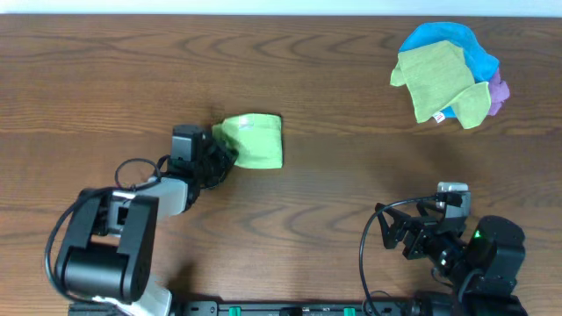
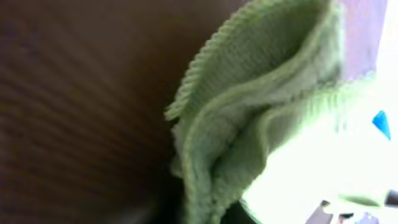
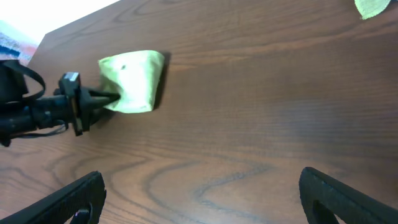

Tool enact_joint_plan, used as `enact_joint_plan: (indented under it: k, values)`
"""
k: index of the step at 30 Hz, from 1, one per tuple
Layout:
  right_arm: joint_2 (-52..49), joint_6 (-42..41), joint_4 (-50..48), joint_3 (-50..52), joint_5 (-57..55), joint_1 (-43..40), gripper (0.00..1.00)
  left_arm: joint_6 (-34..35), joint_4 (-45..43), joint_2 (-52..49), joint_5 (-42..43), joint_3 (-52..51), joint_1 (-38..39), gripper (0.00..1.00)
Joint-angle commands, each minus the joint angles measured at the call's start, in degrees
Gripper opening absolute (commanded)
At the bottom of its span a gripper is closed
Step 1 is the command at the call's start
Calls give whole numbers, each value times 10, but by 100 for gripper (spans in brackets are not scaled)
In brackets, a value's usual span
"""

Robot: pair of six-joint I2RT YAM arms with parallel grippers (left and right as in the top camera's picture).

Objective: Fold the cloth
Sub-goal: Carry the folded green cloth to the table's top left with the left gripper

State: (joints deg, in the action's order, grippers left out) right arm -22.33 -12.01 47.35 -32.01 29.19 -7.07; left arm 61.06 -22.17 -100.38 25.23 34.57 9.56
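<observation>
The lime-green cloth (image 1: 255, 140) lies folded into a small thick rectangle left of the table's middle. It also shows in the right wrist view (image 3: 134, 81). My left gripper (image 1: 221, 152) is at the cloth's left edge, its fingers closed together on that edge (image 3: 107, 98). The right half of the left wrist view is filled with the cloth's stacked layers (image 2: 249, 124), very close and blurred. My right gripper (image 3: 202, 186) is open and empty. It hovers well above bare table at the front right (image 1: 395, 230), far from the cloth.
A pile of other cloths sits at the back right: an olive-green one (image 1: 435, 79) on top of a blue one (image 1: 448, 39), with a purple one (image 1: 499, 92) beside them. The wooden table (image 1: 334, 193) runs between the arms.
</observation>
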Motion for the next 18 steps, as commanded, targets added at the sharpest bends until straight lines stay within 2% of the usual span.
enact_joint_plan:
  k: [1,5,9,11,13,18]
  values:
    - [3,-8,0,3,9,-5,99,-7,-21,-17,-1,-5,2,5]
    - [3,-8,0,3,9,-5,99,-8,-73,-14,42,20,-11,5]
    - [3,-8,0,3,9,-5,99,-7,-53,-4,82,96,-38,6]
    - [3,-8,0,3,9,-5,99,-7,-16,-3,93,155,-53,6]
    - [3,-8,0,3,9,-5,99,-13,60,-4,83,227,-70,5]
    - [3,-8,1,3,9,-5,99,-81,239,-29,48,402,-112,5]
